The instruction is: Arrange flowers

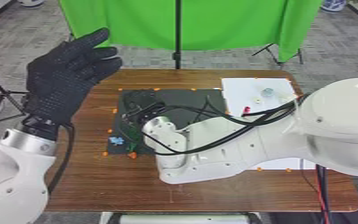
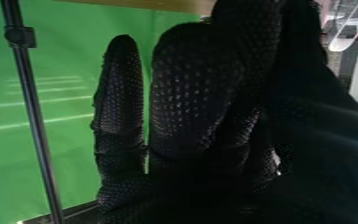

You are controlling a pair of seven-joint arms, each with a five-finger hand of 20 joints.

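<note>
Toward the desk's far right corner I see a clear container, contents unclear. The small, bright blue flower lies toward the left edge. My left hand is relaxed, empty; whether my right hand grasps anything, I can't tell.

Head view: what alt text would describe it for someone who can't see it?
A robot's white right arm is stretched over a dark mat bearing a blue flower on a brown wooden table; its black-gloved left hand is raised. Green cloth hangs behind.

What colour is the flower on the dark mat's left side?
Blue; that flower shows best in the head view.
</note>
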